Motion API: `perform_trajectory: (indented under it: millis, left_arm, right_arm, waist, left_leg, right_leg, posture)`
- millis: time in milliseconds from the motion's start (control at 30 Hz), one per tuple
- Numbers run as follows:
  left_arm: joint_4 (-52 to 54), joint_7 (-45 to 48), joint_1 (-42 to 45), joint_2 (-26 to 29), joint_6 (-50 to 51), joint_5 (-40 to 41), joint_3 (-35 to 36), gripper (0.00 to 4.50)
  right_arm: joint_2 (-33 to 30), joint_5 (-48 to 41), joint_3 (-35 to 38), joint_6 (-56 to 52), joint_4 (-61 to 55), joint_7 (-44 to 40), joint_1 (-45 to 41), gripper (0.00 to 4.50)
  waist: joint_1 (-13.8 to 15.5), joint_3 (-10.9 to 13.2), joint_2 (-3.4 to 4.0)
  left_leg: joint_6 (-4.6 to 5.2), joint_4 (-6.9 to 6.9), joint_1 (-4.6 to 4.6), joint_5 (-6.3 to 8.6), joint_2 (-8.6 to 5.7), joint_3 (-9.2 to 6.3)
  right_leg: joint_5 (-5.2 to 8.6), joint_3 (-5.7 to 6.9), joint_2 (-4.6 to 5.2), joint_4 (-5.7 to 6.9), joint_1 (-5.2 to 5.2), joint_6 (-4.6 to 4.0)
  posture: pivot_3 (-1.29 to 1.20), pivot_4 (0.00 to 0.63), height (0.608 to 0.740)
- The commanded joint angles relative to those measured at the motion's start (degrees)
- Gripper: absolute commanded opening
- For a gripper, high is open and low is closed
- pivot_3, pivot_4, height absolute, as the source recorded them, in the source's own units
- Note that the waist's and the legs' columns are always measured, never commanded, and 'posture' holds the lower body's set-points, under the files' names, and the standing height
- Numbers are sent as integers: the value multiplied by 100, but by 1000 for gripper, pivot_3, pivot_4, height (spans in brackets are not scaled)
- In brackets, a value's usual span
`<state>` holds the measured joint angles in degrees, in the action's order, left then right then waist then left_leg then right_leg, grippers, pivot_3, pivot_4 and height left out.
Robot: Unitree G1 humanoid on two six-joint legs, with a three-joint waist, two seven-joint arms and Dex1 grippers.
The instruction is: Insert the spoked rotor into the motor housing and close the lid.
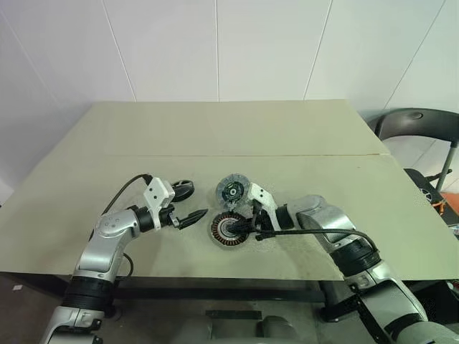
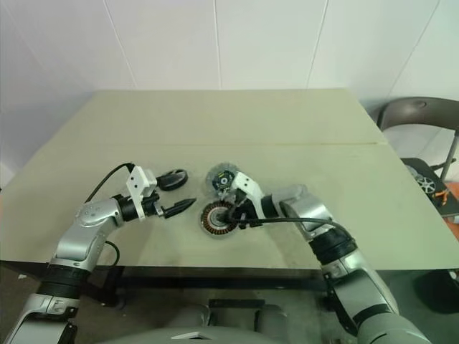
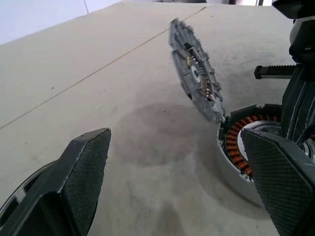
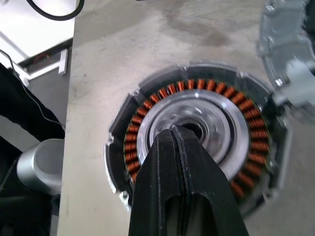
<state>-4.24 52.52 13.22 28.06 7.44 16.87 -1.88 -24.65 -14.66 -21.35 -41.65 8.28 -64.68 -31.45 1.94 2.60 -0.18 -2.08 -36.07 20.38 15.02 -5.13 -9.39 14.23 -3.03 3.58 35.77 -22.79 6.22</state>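
The motor housing (image 1: 228,229) lies flat on the table, copper windings around a silvery hub (image 4: 197,123) and a grey rim outside them. My right gripper (image 1: 238,229) is shut, and its tips (image 4: 173,132) rest in the hub's centre hole. The lid (image 1: 232,191) stands tilted on edge just behind the housing, label side up, its lower edge at the housing's rim (image 3: 224,118). My left gripper (image 1: 193,217) is open and empty, pointing towards the housing from the left. The spoked rotor (image 1: 183,189), dark and round, lies behind the left gripper.
The beige table (image 1: 215,129) has a seam running across its middle, with bare surface behind the parts. A dark chair (image 1: 419,125) stands off the table's right side. A black cable (image 1: 315,231) runs along my right forearm.
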Motion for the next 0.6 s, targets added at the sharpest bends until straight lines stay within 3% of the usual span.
perform_trajectory:
  millis: [33, 167, 333, 600]
  left_arm:
    - [56, 67, 95, 42, -115, 45, 83, 4500]
    - [-21, 39, 87, -89, -116, 231, 227, 4500]
    - [291, -571, -232, -413, 718, 887, 796, 4500]
    - [378, -1373, -496, -609, 1906, 1697, 1488, 4500]
  right_arm:
    - [-56, -56, 41, -32, -82, -16, 91, 14]
    - [164, -725, 664, -194, -323, -68, 0, 14]
    - [254, -1197, 1320, -222, -292, 70, -192, 14]
    - [33, -1269, 1514, -195, -102, 30, -356, 14]
  waist:
    - [2, 0, 1]
    - [11, 0, 1]
    - [-12, 0, 1]
    - [-98, 0, 1]
  left_leg:
    - [0, 1, -1, 0, 0, 0]
    - [0, -4, 1, 0, 0, -1]
    - [0, -6, 2, 0, 0, -3]
    - [0, -7, 4, 0, 0, -2]
  right_leg:
    - [0, 0, 0, 1, 0, 0]
    - [0, 0, 0, 3, 1, 0]
    - [0, 0, 1, 5, -1, 1]
    - [1, -1, 1, 11, -3, 0]
  posture:
    - [0, 0, 740]
    - [0, 0, 740]
    - [0, 0, 740]
    - [0, 0, 740]
